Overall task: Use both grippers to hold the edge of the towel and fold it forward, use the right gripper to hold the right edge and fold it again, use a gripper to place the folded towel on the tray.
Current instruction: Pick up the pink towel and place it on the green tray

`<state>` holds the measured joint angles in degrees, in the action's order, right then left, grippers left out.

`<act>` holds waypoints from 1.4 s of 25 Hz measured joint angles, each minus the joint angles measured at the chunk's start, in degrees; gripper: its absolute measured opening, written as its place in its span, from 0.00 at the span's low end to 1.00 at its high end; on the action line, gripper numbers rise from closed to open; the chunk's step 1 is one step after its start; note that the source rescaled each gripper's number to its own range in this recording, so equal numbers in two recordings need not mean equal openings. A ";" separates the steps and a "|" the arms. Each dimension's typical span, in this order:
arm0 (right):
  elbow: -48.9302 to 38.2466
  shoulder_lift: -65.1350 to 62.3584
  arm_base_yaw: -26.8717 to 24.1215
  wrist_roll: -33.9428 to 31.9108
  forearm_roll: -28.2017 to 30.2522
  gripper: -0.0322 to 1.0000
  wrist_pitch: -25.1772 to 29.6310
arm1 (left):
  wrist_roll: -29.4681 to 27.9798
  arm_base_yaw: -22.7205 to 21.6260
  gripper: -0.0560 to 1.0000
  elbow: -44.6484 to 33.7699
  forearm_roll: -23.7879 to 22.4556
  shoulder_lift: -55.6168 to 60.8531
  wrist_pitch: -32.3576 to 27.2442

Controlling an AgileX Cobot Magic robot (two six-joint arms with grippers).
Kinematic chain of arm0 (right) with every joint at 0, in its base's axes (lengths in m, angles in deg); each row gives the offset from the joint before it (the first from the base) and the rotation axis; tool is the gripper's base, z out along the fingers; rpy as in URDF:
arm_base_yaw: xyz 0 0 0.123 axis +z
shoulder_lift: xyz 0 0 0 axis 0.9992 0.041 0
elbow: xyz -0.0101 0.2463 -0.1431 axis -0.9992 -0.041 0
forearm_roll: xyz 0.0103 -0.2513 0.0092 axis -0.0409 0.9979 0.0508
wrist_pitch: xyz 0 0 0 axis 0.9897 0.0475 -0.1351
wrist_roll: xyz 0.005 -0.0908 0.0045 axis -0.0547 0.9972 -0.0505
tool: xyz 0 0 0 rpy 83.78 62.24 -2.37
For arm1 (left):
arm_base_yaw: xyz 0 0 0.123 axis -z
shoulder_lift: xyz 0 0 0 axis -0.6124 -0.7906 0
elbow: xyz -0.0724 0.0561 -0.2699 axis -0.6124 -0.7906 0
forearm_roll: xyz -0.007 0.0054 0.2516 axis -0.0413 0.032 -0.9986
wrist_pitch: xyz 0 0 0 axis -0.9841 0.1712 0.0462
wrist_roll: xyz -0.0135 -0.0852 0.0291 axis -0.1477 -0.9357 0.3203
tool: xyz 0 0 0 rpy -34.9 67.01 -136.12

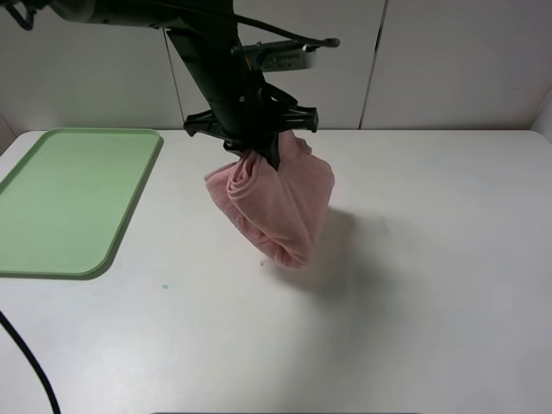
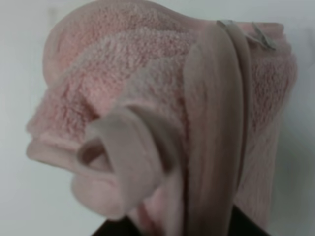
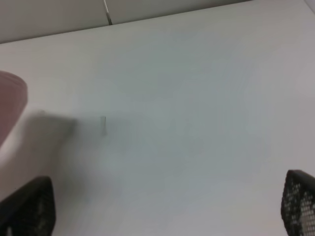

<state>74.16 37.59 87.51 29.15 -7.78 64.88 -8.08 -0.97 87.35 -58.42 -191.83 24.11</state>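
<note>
While our left gripper (image 1: 259, 151) pinches the folded towel (image 1: 276, 207) aloft, it hangs right of the tray (image 1: 52, 207). Lifted clear for carrying, we judge; our right gripper (image 3: 162, 209) gapes wide, empty.

White matte table (image 1: 431, 285) filled most of the high view. Behind it stood pale wall panels (image 1: 457, 60) divided by a dark vertical seam. Lighting was even and diffuse. A small green speck (image 1: 165, 286) lay on the tabletop.
</note>
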 joint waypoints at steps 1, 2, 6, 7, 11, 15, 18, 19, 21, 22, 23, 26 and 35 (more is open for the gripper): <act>0.00 0.00 0.00 0.00 0.00 1.00 0.00 | 0.34 -0.64 0.20 0.00 -0.32 0.46 -0.66; 0.00 0.00 0.00 0.00 0.00 1.00 0.00 | 0.67 -1.49 0.20 0.00 -0.46 0.86 -1.23; 0.00 0.00 0.00 0.00 0.00 1.00 0.00 | 1.84 -5.07 0.20 0.00 -0.88 1.99 -2.87; 0.00 0.00 0.00 0.00 0.00 1.00 0.00 | 2.24 -6.07 0.20 0.00 -0.88 2.29 -3.26; 0.00 0.00 0.00 0.00 0.00 1.00 0.00 | 3.85 -10.30 0.20 0.00 -0.92 3.31 -4.07; 0.00 -0.05 0.00 0.00 0.00 1.00 0.00 | 5.02 -14.52 0.20 0.00 -0.99 3.73 -5.92; 0.00 -0.05 0.00 0.00 0.00 1.00 0.00 | 6.29 -17.70 0.20 0.00 -0.99 3.73 -7.03; 0.00 -0.05 0.00 0.00 0.00 1.00 0.00 | 6.69 -18.54 0.20 0.00 -0.99 3.73 -7.21; 0.00 -0.05 0.00 0.00 0.00 1.00 0.00 | 7.51 -20.48 0.20 0.00 -0.99 3.73 -7.72; 0.00 -0.05 0.00 0.00 0.00 1.00 0.00 | 7.94 -21.27 0.20 0.00 -0.99 3.73 -7.78; 0.00 -0.05 0.00 0.00 0.00 1.00 0.00 | 8.34 -22.23 0.20 0.00 -0.99 3.73 -7.84; 0.00 -0.05 0.00 0.00 0.00 1.00 0.00 | 8.87 -24.79 0.20 0.00 -0.99 3.73 -7.90; 0.00 -0.05 0.00 0.00 0.00 1.00 0.00 | 12.88 -32.19 0.20 0.00 -1.01 3.73 -8.09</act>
<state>74.16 37.55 87.51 29.15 -7.78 64.88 4.80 -33.16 87.35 -59.43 -188.10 16.01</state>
